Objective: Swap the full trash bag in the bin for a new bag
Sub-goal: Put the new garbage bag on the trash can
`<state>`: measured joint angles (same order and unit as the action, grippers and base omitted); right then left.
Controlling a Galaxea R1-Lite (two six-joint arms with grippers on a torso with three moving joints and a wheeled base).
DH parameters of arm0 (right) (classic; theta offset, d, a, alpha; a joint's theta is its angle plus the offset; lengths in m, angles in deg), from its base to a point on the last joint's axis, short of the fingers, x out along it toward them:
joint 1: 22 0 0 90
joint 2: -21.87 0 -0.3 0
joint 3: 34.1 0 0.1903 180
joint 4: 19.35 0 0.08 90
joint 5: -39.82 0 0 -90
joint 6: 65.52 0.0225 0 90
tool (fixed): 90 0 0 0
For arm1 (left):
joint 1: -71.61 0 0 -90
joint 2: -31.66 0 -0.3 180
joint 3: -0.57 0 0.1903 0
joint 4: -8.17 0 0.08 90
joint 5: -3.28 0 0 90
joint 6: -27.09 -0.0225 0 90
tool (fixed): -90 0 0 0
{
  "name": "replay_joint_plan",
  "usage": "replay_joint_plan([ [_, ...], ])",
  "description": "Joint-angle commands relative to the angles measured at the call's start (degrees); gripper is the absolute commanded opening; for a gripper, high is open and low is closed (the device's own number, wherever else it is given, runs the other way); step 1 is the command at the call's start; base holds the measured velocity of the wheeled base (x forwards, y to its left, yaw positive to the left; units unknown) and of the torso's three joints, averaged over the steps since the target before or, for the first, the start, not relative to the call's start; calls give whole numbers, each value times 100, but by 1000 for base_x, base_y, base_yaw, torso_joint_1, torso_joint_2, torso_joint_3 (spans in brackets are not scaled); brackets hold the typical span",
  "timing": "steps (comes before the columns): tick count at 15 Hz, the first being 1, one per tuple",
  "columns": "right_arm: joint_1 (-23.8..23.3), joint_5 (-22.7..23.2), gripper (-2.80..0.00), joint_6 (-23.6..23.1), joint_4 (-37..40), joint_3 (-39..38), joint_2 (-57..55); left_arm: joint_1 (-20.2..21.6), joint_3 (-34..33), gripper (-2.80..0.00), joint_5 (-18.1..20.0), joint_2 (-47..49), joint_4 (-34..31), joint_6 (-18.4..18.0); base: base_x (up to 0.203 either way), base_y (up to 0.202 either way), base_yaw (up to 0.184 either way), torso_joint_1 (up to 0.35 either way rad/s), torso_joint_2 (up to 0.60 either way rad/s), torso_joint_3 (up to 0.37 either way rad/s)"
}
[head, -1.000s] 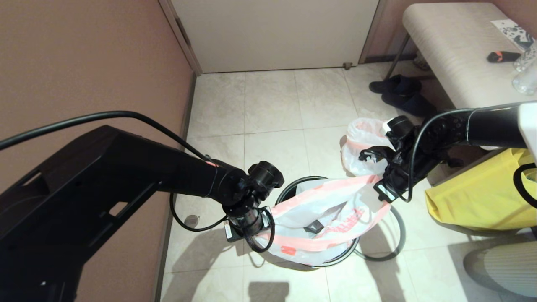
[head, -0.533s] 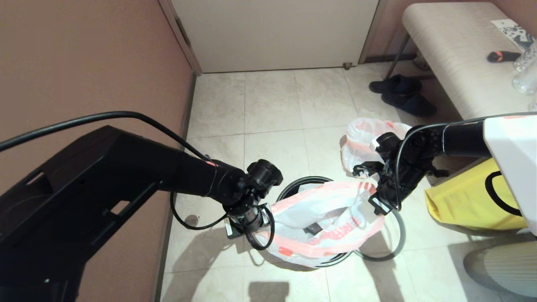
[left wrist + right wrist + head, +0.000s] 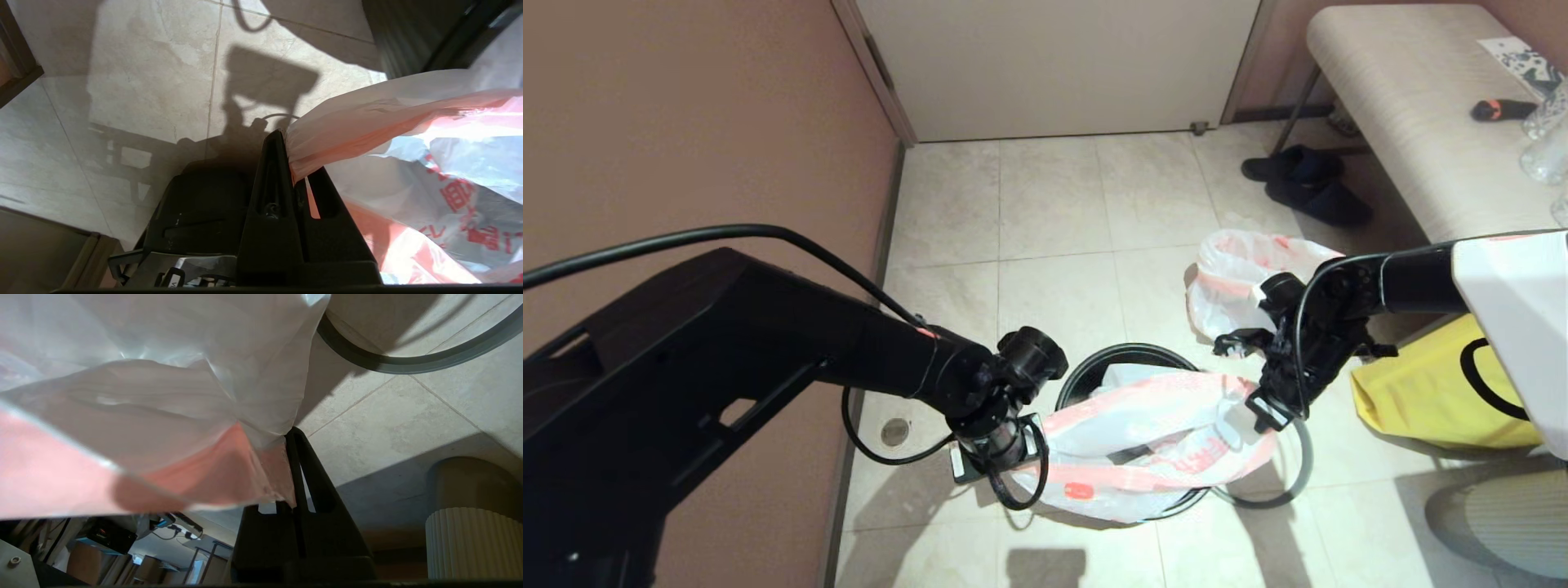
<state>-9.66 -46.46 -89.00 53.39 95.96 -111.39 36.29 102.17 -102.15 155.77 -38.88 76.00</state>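
Both arms over the bin [image 3: 1094, 371], new bag [image 3: 1152, 445] stretched between them.

L claw [image 3: 1021, 457] at bin's left side, fully closed, pinching the pink rim band of new bag; wrist view confirms plastic clamped at the tips [image 3: 286, 163].

R claw [image 3: 1258, 408] at bin's right side, also fully closed on the opposite rim of same bag; wrist view shows pink band bunched between the tips [image 3: 282, 465].

New bag: limp, wrinkled, red print visible, mouth pulled wide l-to-r, body sagging across bin opening and draped over its near edge. Far part of bin rim uncovered. How deep the bag hangs inside: can't tell.

Bin: black, round, on tiled floor near wall. Grey ring [image 3: 1294, 474] lies flat on floor, just right of bin, partly under the bag.

Full bag [image 3: 1233, 282] on floor behind the R arm, apart from bin.

Yellow bag [image 3: 1429, 392] at right. Dark shoes [image 3: 1298, 184] farther back by the bench [image 3: 1413, 106]
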Motion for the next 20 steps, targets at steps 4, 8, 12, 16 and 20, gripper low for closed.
replay_joint_plan([
  [4, 7, 62, -280, -43, 2, 84, -469, 86, -639, -280, -9, 113, 647, 42, 0, 0, 0, 0, 0, 0],
  [8, 39, 68, -280, -64, -2, 90, -623, 70, -861, -280, 3, 315, 806, 46, 0, 0, 0, 0, 0, 0],
  [12, 8, 524, -280, -29, -506, 133, -788, 319, -789, -280, -21, 522, 1126, 14, 0, 0, 0, 0, 0, 0],
  [16, -127, 1132, -280, 96, -1101, 134, -786, 682, -303, -280, -35, 597, 1163, -130, 0, 0, 0, 0, 0, 0],
  [20, -205, 1149, -280, 4, -1028, 9, -644, 557, -298, -280, -39, 710, 1136, -226, 0, 0, 0, 0, 0, 0],
])
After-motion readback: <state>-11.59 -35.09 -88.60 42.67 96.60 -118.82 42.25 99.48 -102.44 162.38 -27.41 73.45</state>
